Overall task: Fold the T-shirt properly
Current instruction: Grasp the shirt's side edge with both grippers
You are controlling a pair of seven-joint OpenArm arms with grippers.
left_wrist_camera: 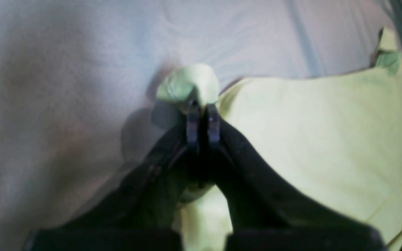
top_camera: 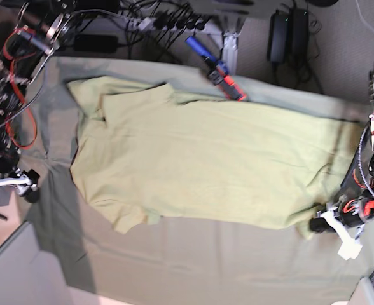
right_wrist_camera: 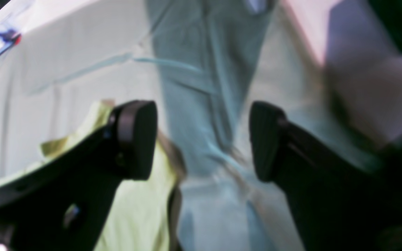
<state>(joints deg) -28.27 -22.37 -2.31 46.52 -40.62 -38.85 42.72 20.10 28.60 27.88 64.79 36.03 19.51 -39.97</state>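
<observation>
**T-shirt pinched at one hem corner, other corner not yet taken**

T-shirt (top_camera: 200, 171) lies spread flat across the middle of the grey-green cloth (top_camera: 193, 260) covering the desk, collar and sleeves toward the left of the base view, hem toward the right. It looks unfolded, so the task is judged to be at its opening step: gathering grip points for the first fold.

At the near right, the left claw (left_wrist_camera: 202, 120) is closed narrow on a bunched corner of the shirt's hem, the fabric bulging past its tips.

At the left edge, the right claw (right_wrist_camera: 202, 139) stands wide and holds nothing, hovering beside a shirt edge.

Next, the right claw probably needs to close on that edge so both arms can lift together, keeping the cloth underneath out of the pinch.
</observation>
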